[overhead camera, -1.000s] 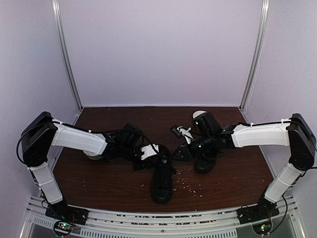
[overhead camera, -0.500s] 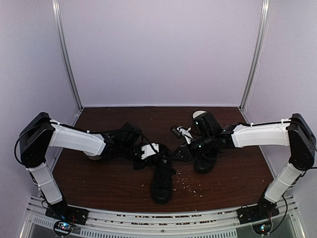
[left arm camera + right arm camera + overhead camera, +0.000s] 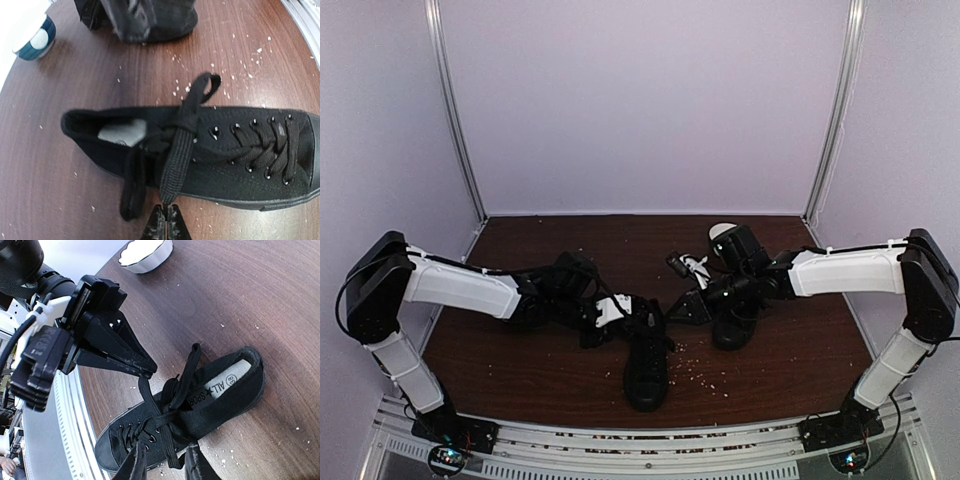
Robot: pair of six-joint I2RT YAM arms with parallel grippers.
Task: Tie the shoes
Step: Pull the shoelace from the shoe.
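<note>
1. The shoes are matte black canvas. The near shoe has a smooth rubber toe, metal eyelets, a pale insole and a flat woven lace. The desk is dark grained wood flecked with white crumbs.
2. The left claw is clenched on that lace's end, just beside the shoe's flank; the strand runs straight across the tongue.
3. The right claw hangs over the same shoe's laces, fingers parted, grasping nothing.
4. The other shoe lies under the right arm, farther back.
5. The near shoe's toe points toward the desk's near edge and metal rail. A white bowl sits well apart.
</note>
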